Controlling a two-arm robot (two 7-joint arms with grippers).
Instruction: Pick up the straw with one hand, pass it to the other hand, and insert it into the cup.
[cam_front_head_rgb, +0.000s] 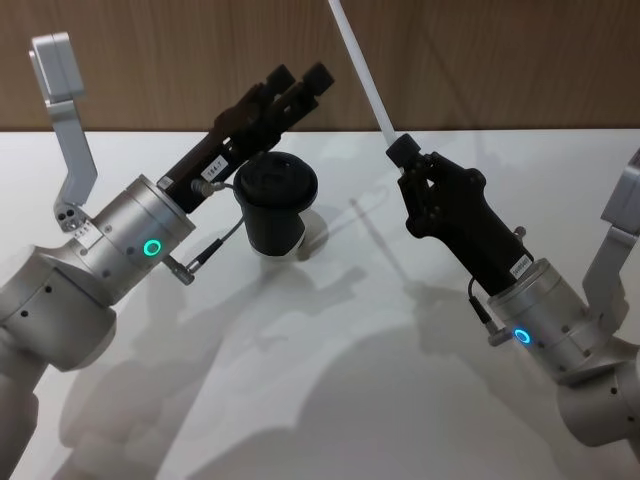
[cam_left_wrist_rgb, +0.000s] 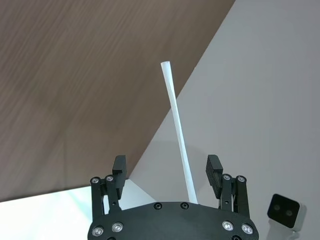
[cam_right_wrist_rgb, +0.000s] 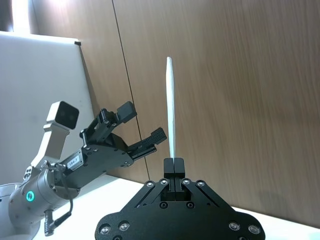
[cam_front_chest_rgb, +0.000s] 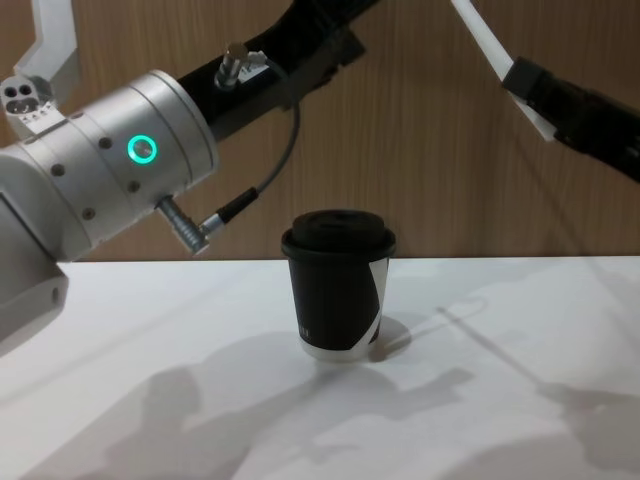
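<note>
Wood-grain panelling (cam_front_head_rgb: 500, 60) backs the right hand (cam_front_head_rgb: 403, 150) pinching a thin white straw (cam_front_head_rgb: 362, 65), while the blocky left hand (cam_front_head_rgb: 300, 78) gapes empty.

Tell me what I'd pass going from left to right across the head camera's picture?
Left arm's silver wrist → cup → straw → right gripper, shut on the straw's lower end. The open left gripper overlaps the cup in this picture, so its place is unclear.
</note>
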